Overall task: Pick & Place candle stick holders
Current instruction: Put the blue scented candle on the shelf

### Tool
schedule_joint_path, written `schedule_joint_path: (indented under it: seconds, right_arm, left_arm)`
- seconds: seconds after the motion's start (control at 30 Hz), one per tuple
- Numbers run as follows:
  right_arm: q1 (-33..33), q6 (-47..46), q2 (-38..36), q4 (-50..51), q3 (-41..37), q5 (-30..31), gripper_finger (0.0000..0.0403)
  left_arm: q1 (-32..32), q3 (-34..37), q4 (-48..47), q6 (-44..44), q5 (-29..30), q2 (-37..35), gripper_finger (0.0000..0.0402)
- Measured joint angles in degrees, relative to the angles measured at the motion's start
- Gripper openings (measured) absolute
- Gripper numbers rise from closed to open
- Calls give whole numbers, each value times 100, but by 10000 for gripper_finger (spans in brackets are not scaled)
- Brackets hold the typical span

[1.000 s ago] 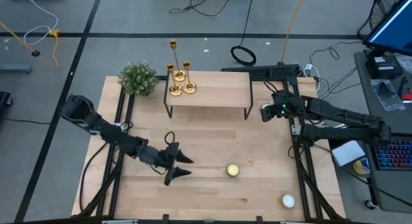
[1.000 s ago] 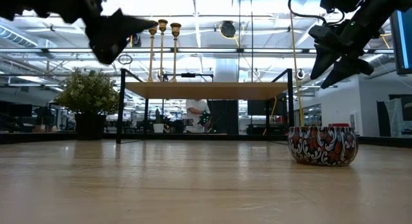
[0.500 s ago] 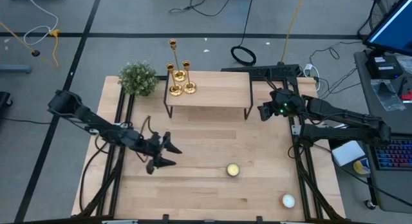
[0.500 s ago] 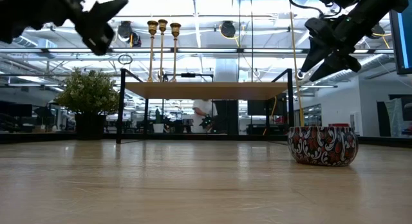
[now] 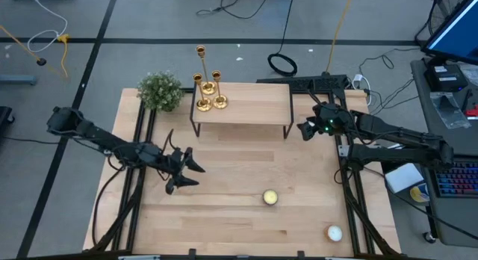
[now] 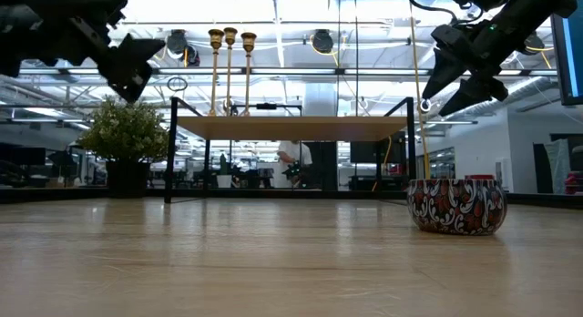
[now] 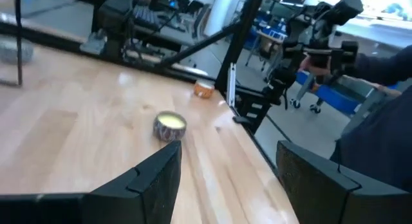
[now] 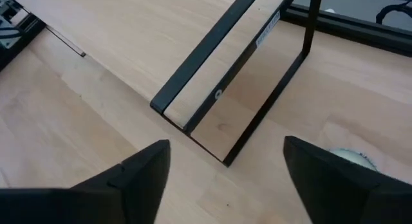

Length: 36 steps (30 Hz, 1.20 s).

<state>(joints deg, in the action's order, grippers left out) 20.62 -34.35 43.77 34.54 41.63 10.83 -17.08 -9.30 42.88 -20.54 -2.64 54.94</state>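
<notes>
Three gold candle stick holders of different heights stand on their round bases at the left end of a small raised wooden shelf. In the low view the candle stick holders rise above the shelf top. My left gripper hovers open over the table's left half, pointing level toward the right, with nothing between its fingers. My right gripper hangs open just off the shelf's right end, tilted downward, and its fingers hold nothing.
A potted plant stands at the far left beside the shelf. A patterned candle tin sits near the table's middle front, and a second small candle lies at the near right corner. Bare wood lies between the shelf and the tin.
My left gripper has drawn back toward the table's left edge and slightly toward the far edge, staying open and about level. My right gripper has kept its place beside the shelf's right end, tipped a little, and spread its fingers wider.
</notes>
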Motion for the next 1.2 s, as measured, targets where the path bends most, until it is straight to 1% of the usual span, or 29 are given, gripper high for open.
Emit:
schedule_joint_path:
  seconds: [0.07, 0.13, 0.27, 0.33, 0.4, 0.6, 0.73, 0.83, 0.93, 1.1, 1.2]
  right_arm:
    - [0, 26, 4, 0, 0, 8, 315]
    - [2, 5, 4, 26, 0, 120, 339]
    - [2, -45, 4, 133, 0, 135, 381]
    - [2, -50, 4, 157, 0, 131, 395]
    - [2, -25, 2, 119, 0, 133, 397]
    - [2, 105, 2, 7, 0, 111, 398]
    - [2, 120, -13, 31, 0, 98, 397]
    - [2, 109, -13, 157, 0, 109, 397]
    - [4, -83, -13, 476, 0, 210, 399]
    - [100, -771, -12, 1267, 0, 273, 397]
    - [253, -1004, 52, 1414, 0, 281, 397]
  left_arm:
    - [297, -2, -238, 171, -278, -248, 253]
    - [591, -2, -644, 201, -553, -523, 253]
    - [1085, -2, -1417, 259, -992, -1108, 253]
    - [1284, -2, -1704, 337, -1164, -1428, 253]
    - [1447, -2, -1914, 490, -1253, -1745, 253]
    - [1622, -2, -2725, 642, -1234, -2611, 253]
    - [1521, -2, -2848, 706, -1152, -2934, 253]
    - [1379, -2, -2972, 901, -888, -3097, 253]
    - [1280, -2, -3290, 847, -643, -3198, 253]
    - [1164, -2, -3423, 691, -539, -3220, 253]
    - [1120, -2, -3421, 689, -481, -3220, 253]
